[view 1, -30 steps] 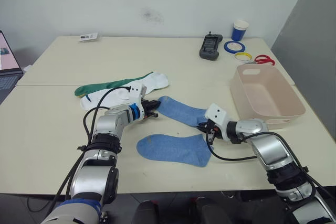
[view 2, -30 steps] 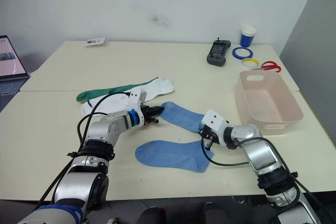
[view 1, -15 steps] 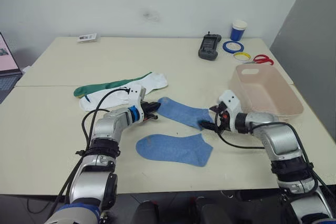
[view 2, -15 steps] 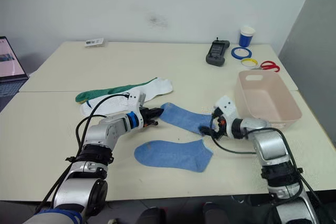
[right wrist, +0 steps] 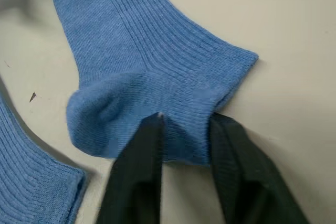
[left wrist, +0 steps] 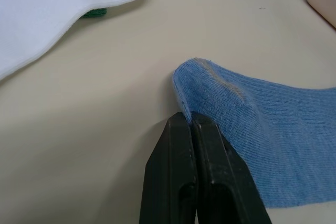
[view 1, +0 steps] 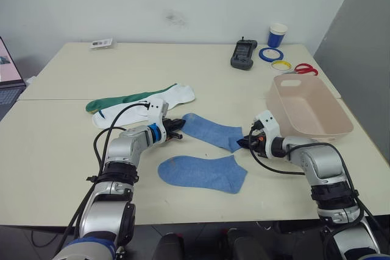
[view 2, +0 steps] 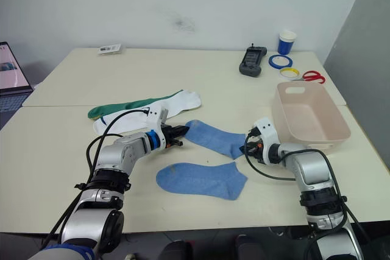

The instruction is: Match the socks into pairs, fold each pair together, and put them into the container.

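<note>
Now each gripper works one soft light-blue ribbed sock (view 1: 210, 131) — left gripper (left wrist: 189, 121) pinched shut on its toe, right gripper (right wrist: 184, 129) with jaws parted astride the cuff.

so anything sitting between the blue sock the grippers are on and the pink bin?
Nothing visible. The far blue sock is pinched by the left gripper at one end, with the right gripper at the other; bare table runs to the pink bin.

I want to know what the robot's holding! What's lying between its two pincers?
One light blue sock stretches between them in the left eye view. The left pincer pinches one end; the right pincer straddles the other.
</note>
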You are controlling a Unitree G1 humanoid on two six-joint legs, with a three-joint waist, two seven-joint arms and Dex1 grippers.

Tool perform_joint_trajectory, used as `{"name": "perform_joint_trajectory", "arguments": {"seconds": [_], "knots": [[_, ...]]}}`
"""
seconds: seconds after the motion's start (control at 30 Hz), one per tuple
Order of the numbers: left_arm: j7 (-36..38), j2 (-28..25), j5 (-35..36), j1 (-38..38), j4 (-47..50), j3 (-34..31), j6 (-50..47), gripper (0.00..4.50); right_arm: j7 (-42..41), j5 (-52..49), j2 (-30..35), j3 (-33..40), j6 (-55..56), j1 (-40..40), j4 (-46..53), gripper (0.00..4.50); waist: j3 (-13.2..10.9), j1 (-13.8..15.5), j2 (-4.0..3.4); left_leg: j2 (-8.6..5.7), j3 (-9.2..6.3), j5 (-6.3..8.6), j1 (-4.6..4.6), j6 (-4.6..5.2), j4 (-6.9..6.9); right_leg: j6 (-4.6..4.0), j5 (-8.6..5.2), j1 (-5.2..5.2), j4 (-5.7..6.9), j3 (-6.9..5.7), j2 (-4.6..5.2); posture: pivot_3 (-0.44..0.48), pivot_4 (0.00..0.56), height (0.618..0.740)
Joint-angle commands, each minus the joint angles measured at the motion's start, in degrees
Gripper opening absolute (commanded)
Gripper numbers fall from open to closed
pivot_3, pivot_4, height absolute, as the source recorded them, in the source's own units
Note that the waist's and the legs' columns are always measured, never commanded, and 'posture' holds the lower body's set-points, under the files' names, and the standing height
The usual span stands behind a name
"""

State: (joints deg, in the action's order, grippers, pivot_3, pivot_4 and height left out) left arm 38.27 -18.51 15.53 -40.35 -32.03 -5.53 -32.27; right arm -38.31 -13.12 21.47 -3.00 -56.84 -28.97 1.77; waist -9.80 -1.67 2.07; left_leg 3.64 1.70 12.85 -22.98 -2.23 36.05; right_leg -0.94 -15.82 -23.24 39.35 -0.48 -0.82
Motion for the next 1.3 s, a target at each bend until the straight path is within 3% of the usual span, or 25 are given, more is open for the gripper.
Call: {"name": "perform_joint_trajectory", "arguments": {"seconds": [0.03,0.23,0.37,0.53,0.7,0.97,1.13,1.3], "knots": [[0.42,-0.36,0.78,-0.58,1.8,-0.47,0.52,0.0,1.62,-2.06,-0.58,2.47,-0.05,-0.7,0.76,0.03,0.0,0.0,0.0,0.0,0.0,0.0,0.0,0.0,0.0,0.0,0.0,0.0,0.0,0.0,0.0,0.0,0.15,0.74],[1.94,-0.92,2.41,0.45,6.88,-0.73,-0.61,0.0,0.18,-6.26,0.13,4.59,-2.36,-2.7,1.6,0.03,0.0,-0.03,0.0,0.0,0.0,0.0,-0.02,0.0,0.0,0.0,0.0,0.0,-0.01,0.0,0.0,0.0,0.15,0.74],[2.47,-3.14,4.7,2.6,15.11,-1.72,-4.2,0.0,-3.22,-14.01,1.98,7.6,-10.87,-5.36,5.15,0.03,-0.01,-0.1,-0.01,0.03,-0.01,0.0,-0.01,0.0,-0.01,0.0,0.0,-0.02,0.0,0.01,0.0,0.0,0.15,0.74],[3.0,-7.55,11.32,7.69,29.47,-4.44,-15.13,0.0,-4.99,-23.89,4.48,12.88,-23.17,-7.94,9.59,0.03,-0.01,-0.1,-0.01,0.08,-0.05,0.0,-0.01,0.0,-0.03,0.0,0.0,-0.02,-0.01,0.01,0.07,0.0,0.15,0.74],[-0.99,-9.42,19.77,14.78,44.38,-10.22,-26.88,0.0,-6.96,-32.14,7.97,15.56,-31.35,-5.63,16.5,0.03,-0.01,-0.04,-0.01,0.06,-0.06,0.0,-0.02,0.0,-0.03,0.0,0.0,0.0,-0.04,0.02,0.15,0.0,0.15,0.74],[-11.07,-4.34,31.53,29.75,63.44,-19.78,-35.99,0.0,-7.22,-38.44,11.96,15.81,-32.3,2.11,23.79,0.03,-0.02,-0.07,0.01,0.06,-0.06,0.01,-0.02,0.01,-0.05,0.01,-0.01,0.05,-0.27,0.03,0.15,0.0,0.15,0.74],[-13.23,-2.31,33.35,40.71,70.6,-19.24,-32.57,0.0,-6.94,-38.04,13.08,12.83,-28.34,4.45,23.63,0.03,-0.03,-0.13,0.02,0.05,-0.08,0.01,0.01,0.02,-0.05,0.01,-0.01,0.05,-0.27,0.07,0.11,0.0,0.15,0.74],[-15.32,0.65,32.49,46.93,71.47,-17.94,-27.36,0.0,-7.98,-35.91,15.23,7.85,-22.65,5.41,21.35,0.03,-0.04,-0.01,0.03,0.02,-0.07,0.02,-0.01,0.03,-0.05,0.01,-0.01,0.05,-0.32,0.07,0.08,0.0,0.15,0.74]]}}
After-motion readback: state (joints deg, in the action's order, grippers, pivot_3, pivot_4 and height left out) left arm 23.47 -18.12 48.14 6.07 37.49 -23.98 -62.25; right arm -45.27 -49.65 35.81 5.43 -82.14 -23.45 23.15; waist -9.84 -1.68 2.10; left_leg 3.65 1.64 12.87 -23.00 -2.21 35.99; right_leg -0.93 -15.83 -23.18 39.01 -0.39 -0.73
